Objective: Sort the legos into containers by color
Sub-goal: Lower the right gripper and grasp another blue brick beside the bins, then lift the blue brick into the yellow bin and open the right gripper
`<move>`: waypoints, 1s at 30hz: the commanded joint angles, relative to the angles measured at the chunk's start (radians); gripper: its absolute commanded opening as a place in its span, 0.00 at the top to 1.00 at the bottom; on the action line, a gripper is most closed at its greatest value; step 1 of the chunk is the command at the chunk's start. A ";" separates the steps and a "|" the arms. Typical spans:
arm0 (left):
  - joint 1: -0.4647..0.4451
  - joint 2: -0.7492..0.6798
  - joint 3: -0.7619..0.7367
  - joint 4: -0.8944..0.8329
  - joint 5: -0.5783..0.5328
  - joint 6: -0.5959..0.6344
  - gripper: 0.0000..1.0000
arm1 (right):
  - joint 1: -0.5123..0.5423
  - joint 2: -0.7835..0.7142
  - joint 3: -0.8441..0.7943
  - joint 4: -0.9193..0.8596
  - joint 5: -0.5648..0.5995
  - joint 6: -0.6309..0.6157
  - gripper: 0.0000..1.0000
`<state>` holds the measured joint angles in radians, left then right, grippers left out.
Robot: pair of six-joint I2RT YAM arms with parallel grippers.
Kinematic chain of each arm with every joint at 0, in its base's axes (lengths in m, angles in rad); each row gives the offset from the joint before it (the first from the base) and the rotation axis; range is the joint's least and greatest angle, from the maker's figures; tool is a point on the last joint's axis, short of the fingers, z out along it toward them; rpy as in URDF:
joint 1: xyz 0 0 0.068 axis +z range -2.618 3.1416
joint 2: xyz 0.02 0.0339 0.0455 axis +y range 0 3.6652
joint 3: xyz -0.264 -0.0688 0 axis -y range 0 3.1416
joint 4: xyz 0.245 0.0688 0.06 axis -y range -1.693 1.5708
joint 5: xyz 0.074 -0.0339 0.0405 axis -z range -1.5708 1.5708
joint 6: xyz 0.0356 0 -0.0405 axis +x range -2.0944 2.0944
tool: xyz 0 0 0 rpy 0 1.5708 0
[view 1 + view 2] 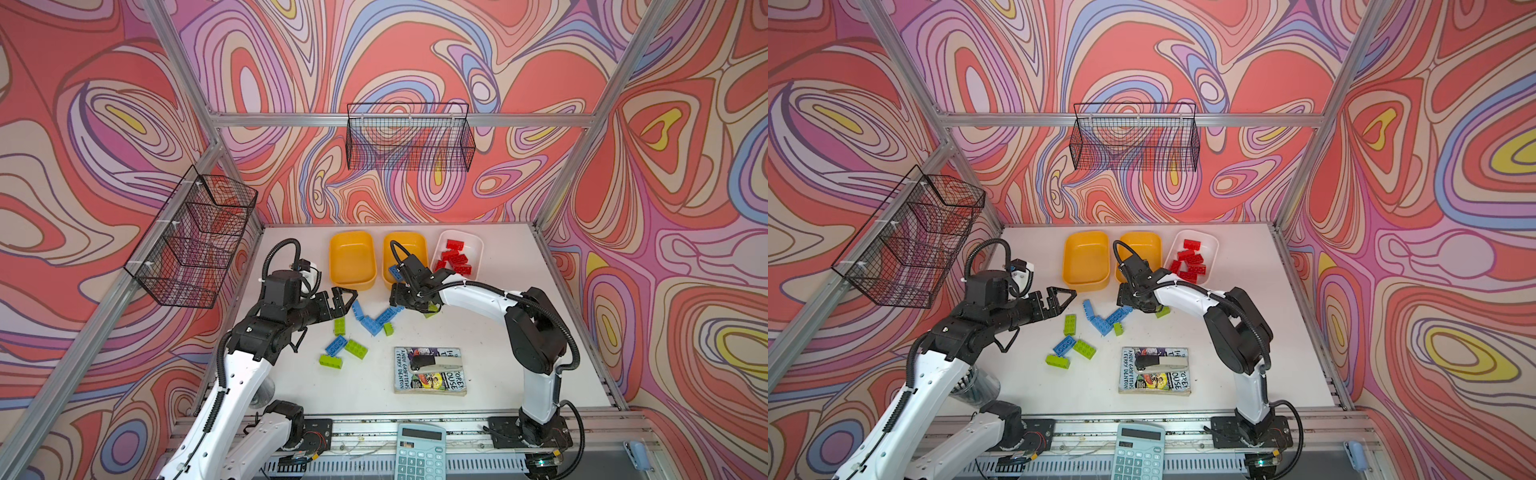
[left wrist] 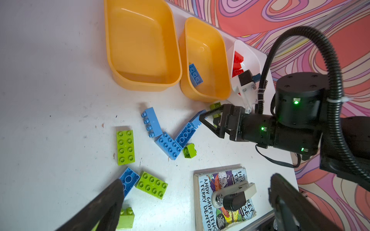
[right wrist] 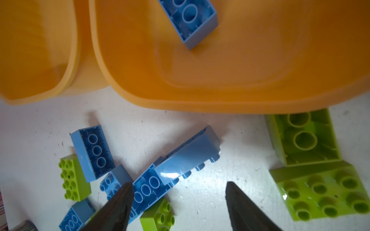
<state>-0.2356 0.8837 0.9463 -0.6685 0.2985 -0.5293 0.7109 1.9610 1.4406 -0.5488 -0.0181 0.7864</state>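
Blue and lime green legos lie loose on the white table: a blue cluster [image 1: 374, 321] and green bricks [image 1: 356, 349] around it. Red legos [image 1: 455, 257] fill the white container [image 1: 478, 249]. One blue lego [image 2: 195, 75] lies in the middle orange-yellow container [image 1: 409, 245]; the left orange-yellow container [image 1: 351, 257] holds nothing. My right gripper [image 3: 180, 200] is open just above the table at the blue cluster's end; one fingertip [image 3: 120, 202] overlaps a blue lego [image 3: 148, 188], with legos and bare table between the jaws. My left gripper [image 1: 343, 301] hangs wide open and holds nothing, left of the cluster.
A book [image 1: 428, 380] with a stapler [image 1: 432, 360] on top lies at the front right of the legos. A calculator [image 1: 419, 451] sits on the front rail. Black wire baskets hang on the back wall [image 1: 409, 137] and the left wall [image 1: 195, 241].
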 commanded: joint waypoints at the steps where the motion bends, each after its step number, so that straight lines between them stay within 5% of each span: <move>1: 0.001 -0.013 0.004 0.041 0.008 -0.011 0.00 | 0.010 0.042 0.023 0.001 0.041 0.071 0.24; 12: 0.000 0.111 0.065 0.080 0.072 0.061 0.00 | 0.021 0.142 0.096 -0.014 0.059 0.125 0.32; 23: 0.002 0.342 0.262 0.130 0.108 0.128 0.00 | 0.021 0.174 0.138 -0.084 0.087 0.111 0.72; 30: 0.002 0.476 0.419 0.135 0.118 0.186 0.00 | 0.021 0.099 0.160 -0.164 0.063 0.051 0.75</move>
<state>-0.2356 1.3312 1.3071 -0.5529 0.3969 -0.3920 0.7261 2.1113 1.5692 -0.6514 0.0441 0.8631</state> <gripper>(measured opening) 0.999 0.268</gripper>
